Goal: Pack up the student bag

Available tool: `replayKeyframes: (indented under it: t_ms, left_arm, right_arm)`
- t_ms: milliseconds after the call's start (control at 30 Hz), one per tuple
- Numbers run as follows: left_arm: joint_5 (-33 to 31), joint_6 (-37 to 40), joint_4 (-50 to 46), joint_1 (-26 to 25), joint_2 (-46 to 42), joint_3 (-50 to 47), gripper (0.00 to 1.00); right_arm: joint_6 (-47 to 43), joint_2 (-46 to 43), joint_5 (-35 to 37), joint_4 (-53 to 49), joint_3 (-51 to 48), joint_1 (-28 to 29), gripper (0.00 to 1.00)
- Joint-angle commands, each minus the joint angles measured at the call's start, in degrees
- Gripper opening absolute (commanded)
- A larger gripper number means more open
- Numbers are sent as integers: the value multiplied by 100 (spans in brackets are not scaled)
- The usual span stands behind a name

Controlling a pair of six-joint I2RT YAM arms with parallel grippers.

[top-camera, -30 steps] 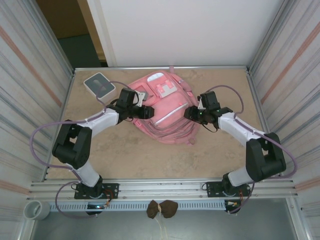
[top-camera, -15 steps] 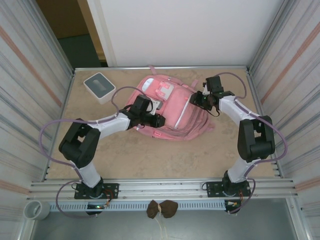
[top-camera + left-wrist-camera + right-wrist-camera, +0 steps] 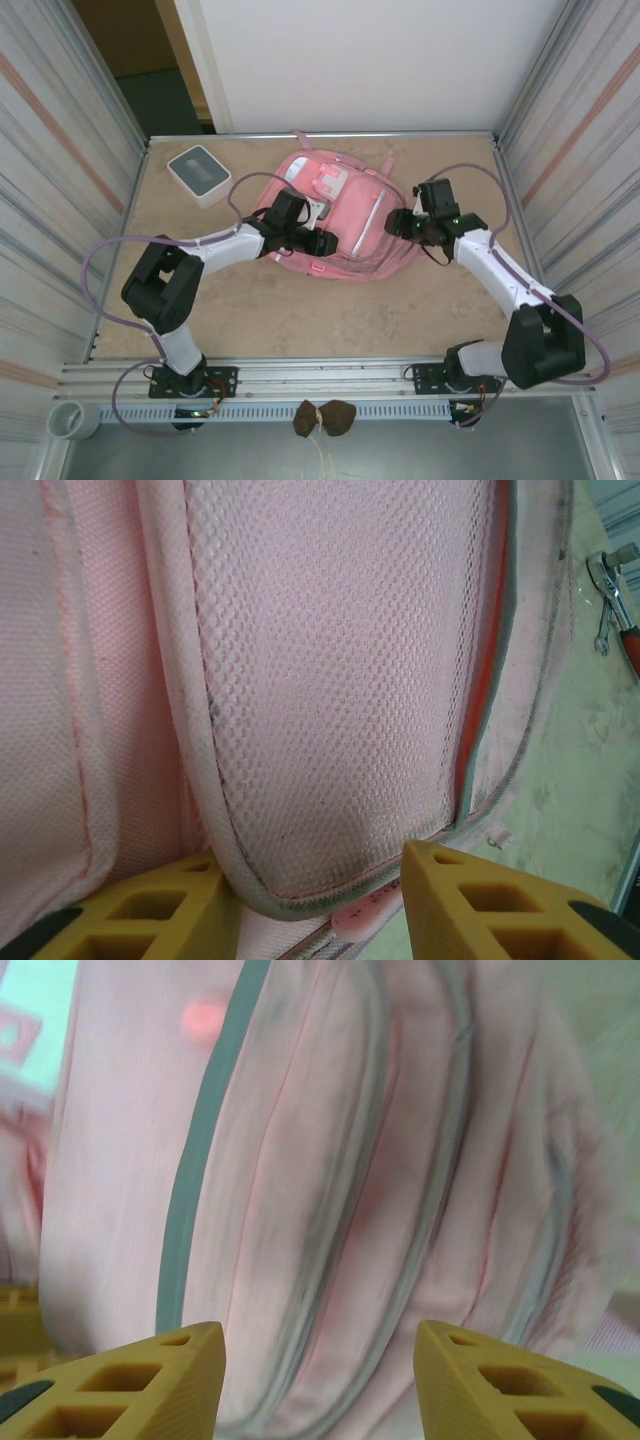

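Both pairs of jaws stand spread, as far as I can see from here. The left gripper (image 3: pixel 321 243) sits low over the near half of the student bag (image 3: pixel 352 212). Through its wrist camera the two yellow fingers (image 3: pixel 150 912) are wide apart, and a rounded, grey-piped corner of pink mesh padding dips down between them. The fabric runs very close to both fingers, though I cannot tell whether it touches them, and they are not squeezing it. The right gripper (image 3: pixel 397 222) is at the bag's right side, about level with its middle. Its fingers (image 3: pixel 500 1385) are likewise parted, facing blurred pink folds crossed by pale grey-green zip lines, with nothing pinched.

The bag lies flat on the tan table (image 3: pixel 260 310), toward the back and roughly centred, between the two arms. Its front faces up, the white and pink patches sit toward the back left, and a pale zip line runs down the face.

A small grey-and-white box (image 3: pixel 198 172) rests in the back left corner, well apart from the bag. In the left wrist view a small metal piece with a red part (image 3: pixel 612 585) lies on the table just past the bag's edge, but I cannot make out what it is. Down in front of the arm bases I see a brown lump (image 3: pixel 325 417) and, off to the left, a white cup (image 3: pixel 72 420).
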Motion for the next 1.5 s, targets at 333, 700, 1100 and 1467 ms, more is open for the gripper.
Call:
replayKeyframes:
  t_ms: [333,700,1100,1467]
  left_arm:
    - [157,-346,513,-7,245,-2,14]
    - [775,-726,864,-5,-94,-136,0]
    - [938,-850,917,-11,-210,-124,0]
    - [995,-851,899,-3,-296,-149,0]
  right_arm:
    - [1859,-171,866,1534,-997,2297,57]
    - [3050,587,1941,2313,-1039,2944,54]
    - [3436,833,2751,2308,-1122,3150,53]
    - [3438,1233,2957,2577,-1066,3168,42]
